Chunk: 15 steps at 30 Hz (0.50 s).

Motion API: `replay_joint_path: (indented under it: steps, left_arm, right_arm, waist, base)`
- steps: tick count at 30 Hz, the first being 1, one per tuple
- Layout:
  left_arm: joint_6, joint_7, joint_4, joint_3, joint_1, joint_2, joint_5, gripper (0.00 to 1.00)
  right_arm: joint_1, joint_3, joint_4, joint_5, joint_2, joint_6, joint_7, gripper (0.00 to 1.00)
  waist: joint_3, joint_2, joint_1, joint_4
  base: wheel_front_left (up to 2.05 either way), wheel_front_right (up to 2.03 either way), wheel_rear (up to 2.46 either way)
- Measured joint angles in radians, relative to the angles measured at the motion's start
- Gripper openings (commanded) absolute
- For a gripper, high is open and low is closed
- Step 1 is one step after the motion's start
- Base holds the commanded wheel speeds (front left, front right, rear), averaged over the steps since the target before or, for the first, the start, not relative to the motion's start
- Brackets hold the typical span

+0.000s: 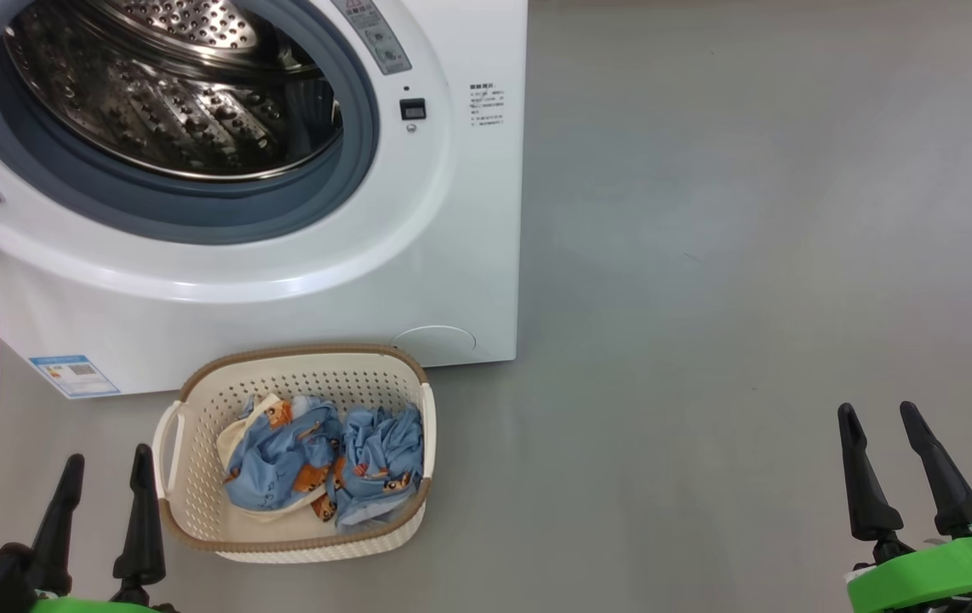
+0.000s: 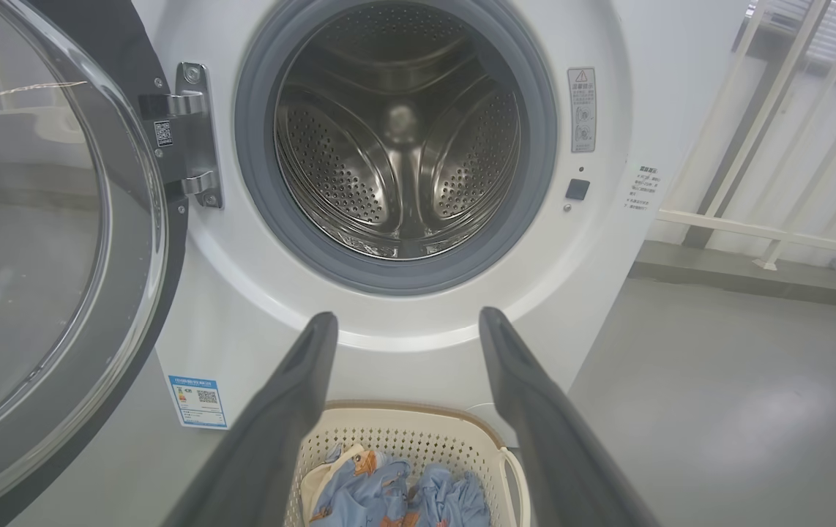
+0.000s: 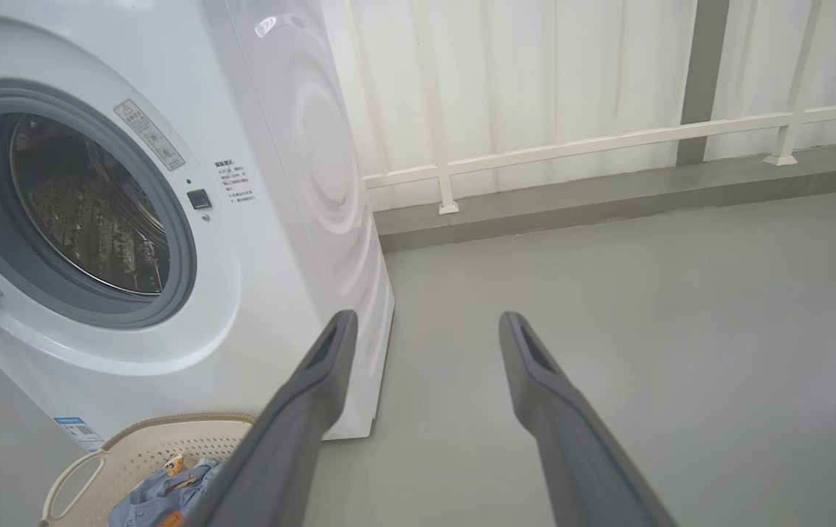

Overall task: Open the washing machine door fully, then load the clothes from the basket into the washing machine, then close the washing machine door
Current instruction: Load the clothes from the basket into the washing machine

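Grey floor (image 1: 707, 255) bears basket (image 1: 299, 351) (seemingly 2 clothes (image 1: 324, 460)).

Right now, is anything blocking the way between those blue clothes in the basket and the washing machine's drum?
Nothing visible does. The washing machine door stands open at the left, the steel drum is empty, and the clothes lie uncovered in the basket on the floor before it.

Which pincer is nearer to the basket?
The left. The left pincer is close beside the basket, at its left handle; the right pincer is far to its right, over the floor.
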Motion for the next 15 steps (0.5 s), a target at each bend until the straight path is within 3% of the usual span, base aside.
replay_joint_path:
  steps: [15]
  left_arm:
    - [0.0, 0.0, 0.0, -0.006, -0.001, 0.008, -0.009, 1.0]
  right_arm:
    - [0.0, 0.0, -0.002, 0.0, 0.0, 0.0, 0.0, 1.0]
  waist:
    - [0.015, 0.0, 0.0, -0.002]
  base:
    - [0.63, -1.54, 0.91]
